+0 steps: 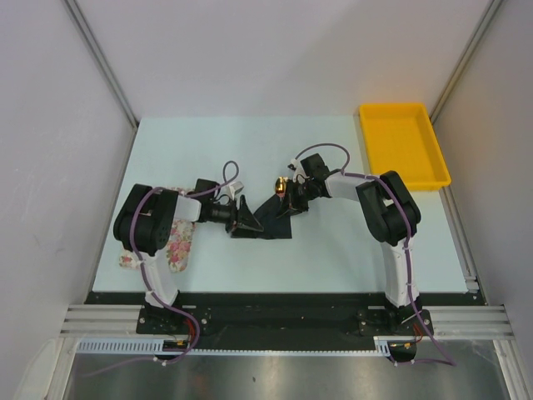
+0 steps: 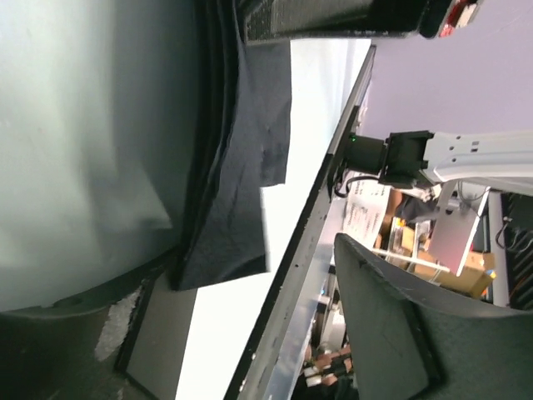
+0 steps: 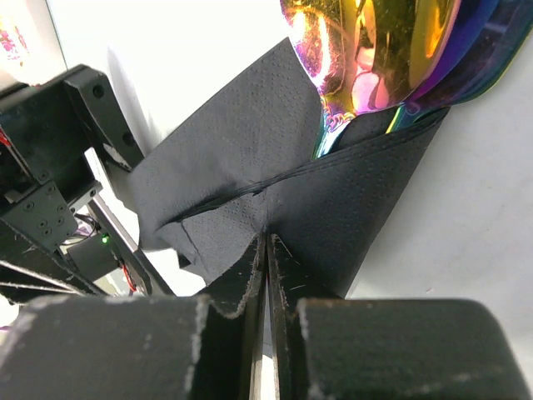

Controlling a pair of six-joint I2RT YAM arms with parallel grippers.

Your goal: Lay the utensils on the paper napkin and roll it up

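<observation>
Overhead view of a pale table (image 1: 333, 250) with two black robot arms reaching toward its middle. The utensils (image 3: 366, 58) are mostly hidden: only their shiny gold, rainbow-tinted ends show, and these are cut off by the top edge of the right wrist view. The handles are tucked inside a fold of the paper napkin (image 1: 268, 221) and cannot be seen. From above, the ends are just one small gold glint.

The black napkin lies at the table's centre, between the two grippers, folded into a rough triangle. The gold ends poke out of its far corner, pointing toward the back of the table. The necks run down into the fold almost straight toward the front, so the long axis appears to run roughly back to front.

The right gripper (image 3: 266, 246) is clenched, its fingers pressed together on the napkin's folded edge. The left gripper (image 1: 243, 215) stands spread at the napkin's left end. In its own blurred, sideways view the black sheet hangs beside one of the fingers (image 2: 391, 333); contact cannot be made out.

A floral cloth mat (image 1: 179, 242) lies partly under the left arm. A yellow tray (image 1: 400, 146) sits at the far right.
</observation>
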